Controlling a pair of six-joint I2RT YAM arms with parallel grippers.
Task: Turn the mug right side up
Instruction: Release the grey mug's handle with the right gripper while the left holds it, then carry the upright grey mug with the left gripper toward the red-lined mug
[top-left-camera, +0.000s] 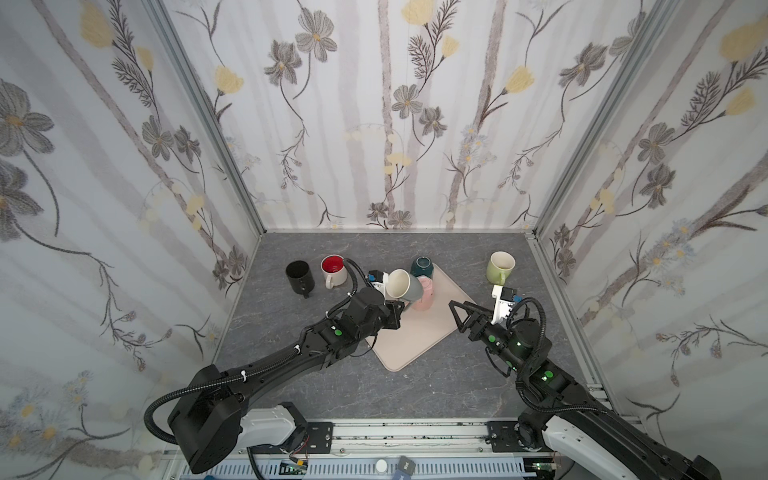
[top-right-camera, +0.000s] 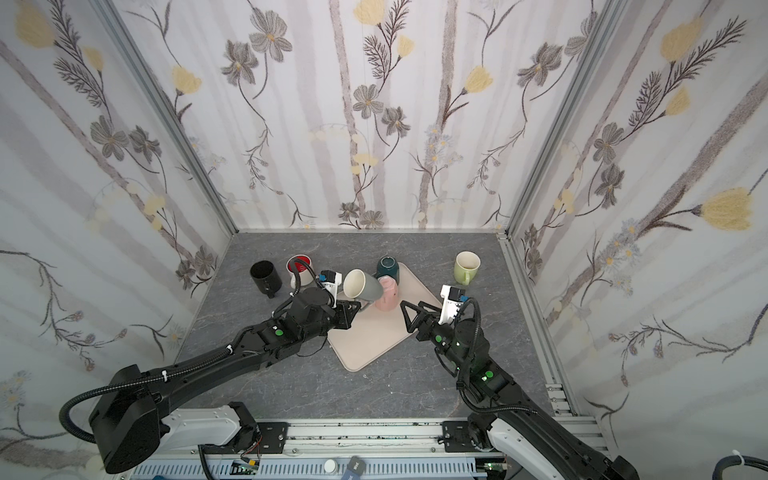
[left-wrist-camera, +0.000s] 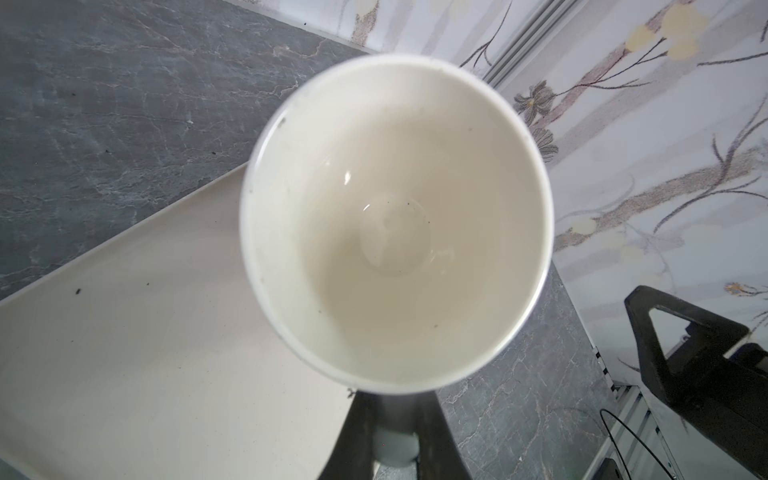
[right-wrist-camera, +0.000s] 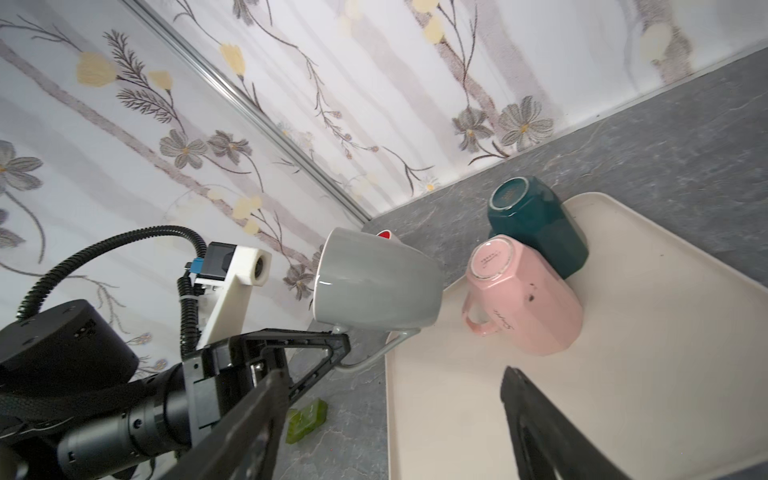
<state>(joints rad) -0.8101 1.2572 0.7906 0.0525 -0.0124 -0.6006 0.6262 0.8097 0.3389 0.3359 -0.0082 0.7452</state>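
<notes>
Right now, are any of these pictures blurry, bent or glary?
Both top views: soft even light, wide-lens bending of the walls. Left wrist view: small glints inside the grey mug. Right wrist view: the right gripper looms slightly blurred up close; pink mug sharp.

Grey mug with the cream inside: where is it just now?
In both top views the grey mug is in the air, tipped sideways, its handle pinched in the left gripper, over the left edge of the tray beside the upside-down pink mug.

Looking steeply down from high and far in both top views, over the whole worktop (top-left-camera: 436, 386). Left wrist: very close, straight into the grey mug (left-wrist-camera: 395, 224). Right wrist: near, side-on to it.
</notes>
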